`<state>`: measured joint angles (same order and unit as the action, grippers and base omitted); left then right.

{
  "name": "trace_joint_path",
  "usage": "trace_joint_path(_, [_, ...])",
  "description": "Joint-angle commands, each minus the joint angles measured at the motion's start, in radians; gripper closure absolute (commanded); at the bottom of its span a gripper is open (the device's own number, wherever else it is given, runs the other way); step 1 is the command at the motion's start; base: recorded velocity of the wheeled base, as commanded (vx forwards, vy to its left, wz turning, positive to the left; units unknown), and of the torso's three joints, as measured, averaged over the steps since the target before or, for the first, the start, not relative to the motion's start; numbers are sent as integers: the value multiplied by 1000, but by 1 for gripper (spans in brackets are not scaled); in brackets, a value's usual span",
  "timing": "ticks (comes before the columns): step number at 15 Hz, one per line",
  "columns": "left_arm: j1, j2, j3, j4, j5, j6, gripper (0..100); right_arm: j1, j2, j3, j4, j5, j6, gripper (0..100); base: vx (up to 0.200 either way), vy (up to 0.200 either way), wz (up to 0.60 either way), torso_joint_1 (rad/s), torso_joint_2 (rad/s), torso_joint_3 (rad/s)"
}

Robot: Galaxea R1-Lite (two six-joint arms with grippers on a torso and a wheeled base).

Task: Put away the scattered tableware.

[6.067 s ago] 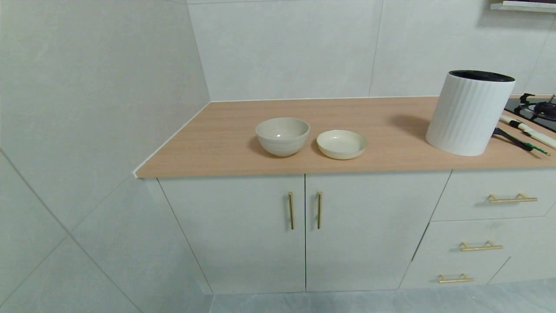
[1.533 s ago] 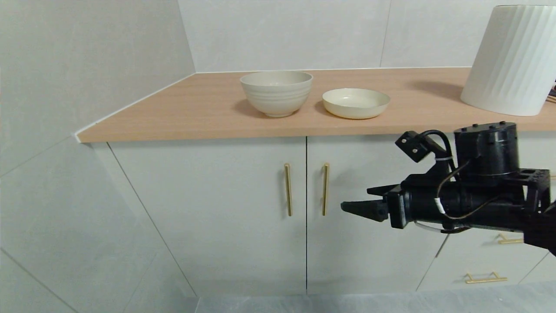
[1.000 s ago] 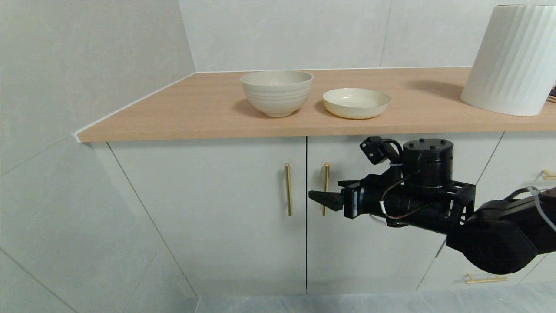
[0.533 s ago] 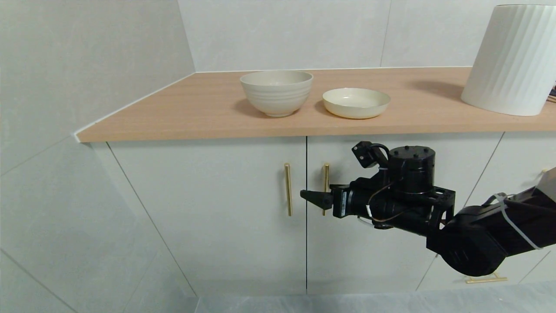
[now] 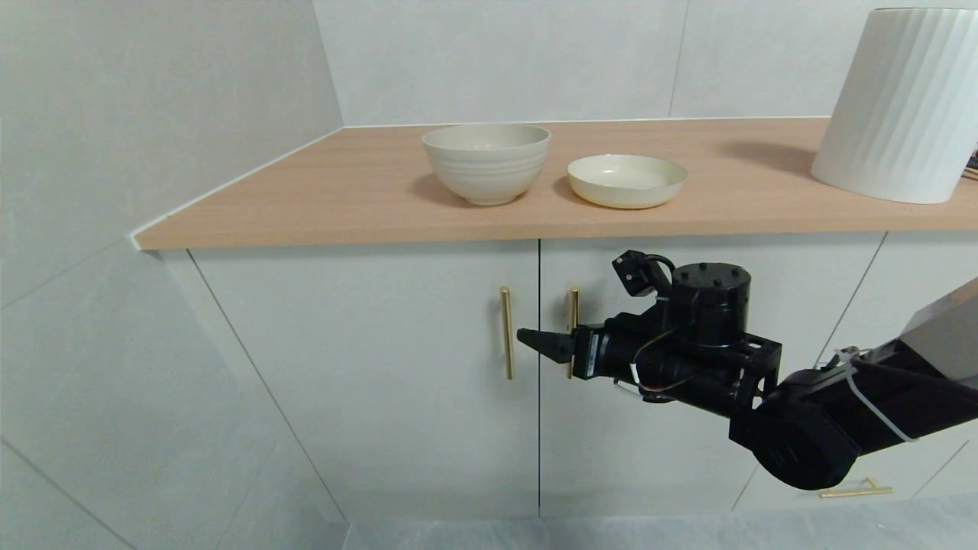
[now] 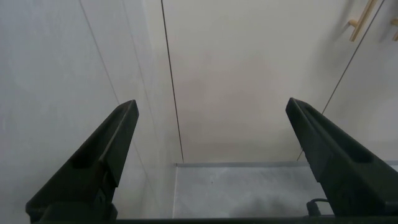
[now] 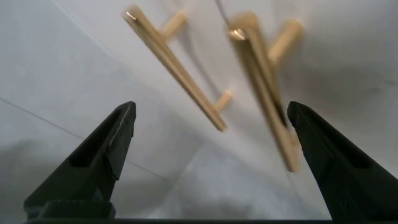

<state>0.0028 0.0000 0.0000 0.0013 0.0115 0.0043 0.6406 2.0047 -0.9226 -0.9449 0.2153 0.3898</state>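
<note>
Step in hand looked like opening the cupboard: right jaws stood wide, brass handles just ahead between them. Next, closing on one. Left jaws also gaped wide.

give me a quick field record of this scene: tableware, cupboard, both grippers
tableware: bowl and shallow dish, upright, side by side but apart on the countertop
cupboard: doors shut; left handle and right handle flank the seam
right gripper: open, empty, level with the handles; contact unclear
left gripper: open, empty, facing the lower cabinet front
other: white ribbed container on the countertop, robot's right
</note>
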Motion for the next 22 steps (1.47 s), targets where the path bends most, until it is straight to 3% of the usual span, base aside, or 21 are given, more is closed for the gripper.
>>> trace_joint_path(1, [0, 0, 0, 0, 1, 0, 0, 7, -3, 5, -2, 1, 1, 0, 0, 0, 0, 0, 0, 0])
trace_joint_path(11, [0, 0, 0, 0, 1, 0, 0, 31, -96, 88, 6, 82, 3, 0, 0, 0, 0, 0, 0, 0])
trace_joint_path(19, [0, 0, 0, 0, 1, -1, 0, 73, -379, 375, 40, 253, 1, 0, 0, 0, 0, 0, 0, 0])
trace_joint_path(21, [0, 0, 0, -1, -1, 16, 0, 79, -392, 396, 41, 254, 0, 0, 0, 0, 0, 0, 0, 0])
trace_joint_path(22, [0, 0, -3, -3, 1, 40, 0, 79, -396, 399, 41, 254, 0, 0, 0, 0, 0, 0, 0, 0])
